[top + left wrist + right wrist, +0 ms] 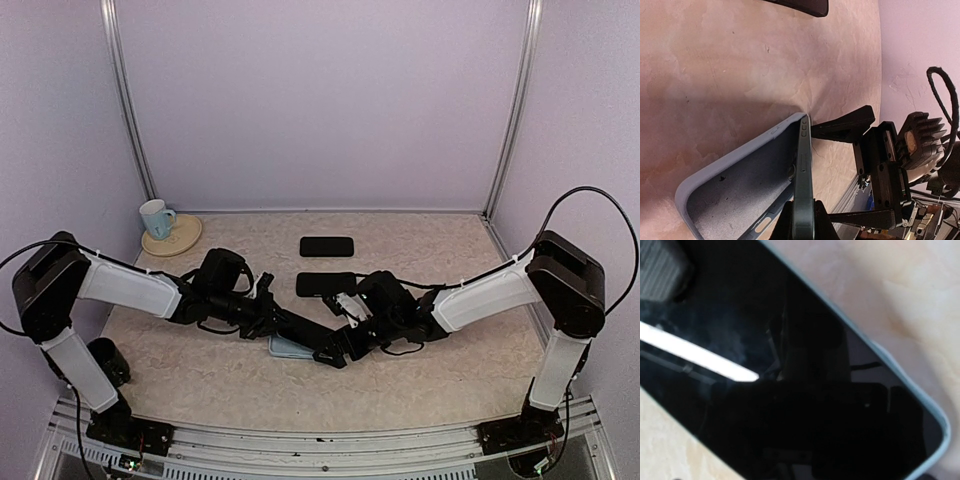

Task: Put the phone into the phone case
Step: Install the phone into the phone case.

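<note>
The light blue phone case lies open side up on the table, also seen from above as the case between the two arms. A dark phone stands on its long edge along the case's right rim, tilted up out of it. My left gripper is shut on the phone's near end. My right gripper faces the phone's screen side with its fingers spread wide and nothing between them. In the right wrist view the phone's black screen fills the frame, with the phone's own pale side along the right; that gripper's own fingers are all but out of view.
Two more flat black phone-like slabs lie behind the arms, one close by and one farther back. A pale mug stands on a round coaster at the back left. Walls enclose the table on three sides.
</note>
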Robot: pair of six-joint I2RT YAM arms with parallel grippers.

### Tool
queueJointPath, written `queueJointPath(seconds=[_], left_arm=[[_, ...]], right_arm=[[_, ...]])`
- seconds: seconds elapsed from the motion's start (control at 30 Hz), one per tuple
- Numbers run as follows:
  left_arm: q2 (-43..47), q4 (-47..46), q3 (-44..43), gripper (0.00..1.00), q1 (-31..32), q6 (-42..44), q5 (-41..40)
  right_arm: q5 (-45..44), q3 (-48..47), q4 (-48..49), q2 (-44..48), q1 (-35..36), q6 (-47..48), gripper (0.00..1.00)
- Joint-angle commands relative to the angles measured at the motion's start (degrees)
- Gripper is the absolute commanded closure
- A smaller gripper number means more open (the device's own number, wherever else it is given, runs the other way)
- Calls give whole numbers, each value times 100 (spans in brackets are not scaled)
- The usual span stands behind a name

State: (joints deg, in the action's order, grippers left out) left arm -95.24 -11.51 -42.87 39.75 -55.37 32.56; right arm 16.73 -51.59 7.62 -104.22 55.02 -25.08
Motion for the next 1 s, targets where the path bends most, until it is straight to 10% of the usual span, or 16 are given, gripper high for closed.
queueJointPath(seconds=[0.0, 0.97], left_arm=[[-131, 582, 147, 100, 247, -212, -326], [289, -351, 836, 100, 417, -1484, -411]], right_arm=[[73, -22, -22, -28, 140, 12, 0], [144, -250, -261, -120, 398, 47, 0]])
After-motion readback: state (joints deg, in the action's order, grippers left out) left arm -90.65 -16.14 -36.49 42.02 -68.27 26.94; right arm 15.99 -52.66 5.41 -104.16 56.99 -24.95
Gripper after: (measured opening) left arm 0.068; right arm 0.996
